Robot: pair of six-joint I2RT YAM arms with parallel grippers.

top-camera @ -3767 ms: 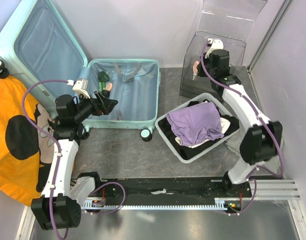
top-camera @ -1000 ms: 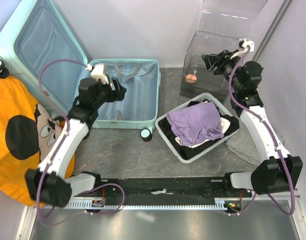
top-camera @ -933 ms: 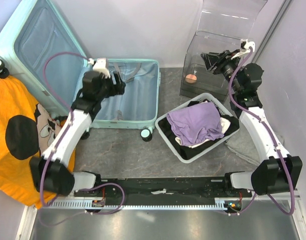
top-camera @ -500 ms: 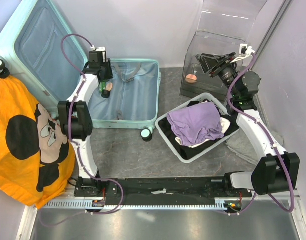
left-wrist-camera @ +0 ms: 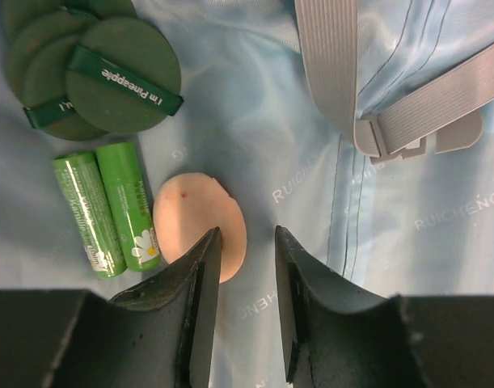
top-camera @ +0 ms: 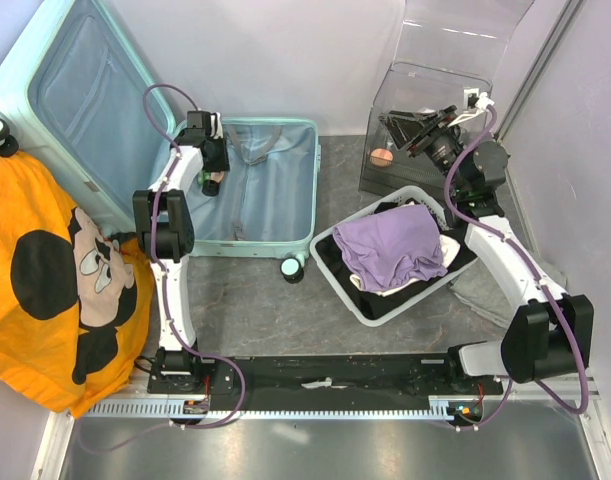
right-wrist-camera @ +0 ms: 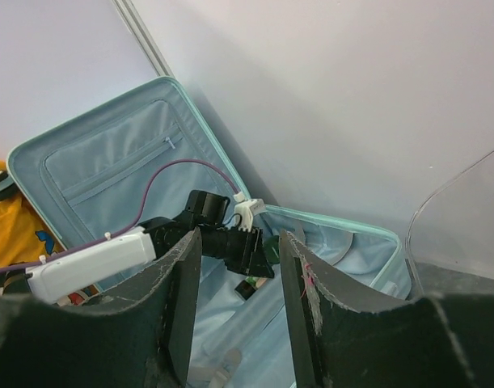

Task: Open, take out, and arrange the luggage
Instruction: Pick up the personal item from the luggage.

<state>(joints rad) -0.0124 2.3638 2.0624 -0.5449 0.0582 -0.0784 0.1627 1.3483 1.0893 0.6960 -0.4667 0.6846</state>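
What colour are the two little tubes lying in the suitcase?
The tubes are bright green, one with a white flower. Left wrist view shows them best.

The left arm [top-camera: 170, 290] stretches toward twelve o'clock, left gripper [left-wrist-camera: 247, 238] facing down, jaws narrowly parted. The right gripper [right-wrist-camera: 240, 236] aims toward ten o'clock, jaws apart.

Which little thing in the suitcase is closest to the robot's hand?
The peach-pink round sponge: it lies right at the fingertips of the left hand. The two green tubes and the dark green pads lie farther off to the side.
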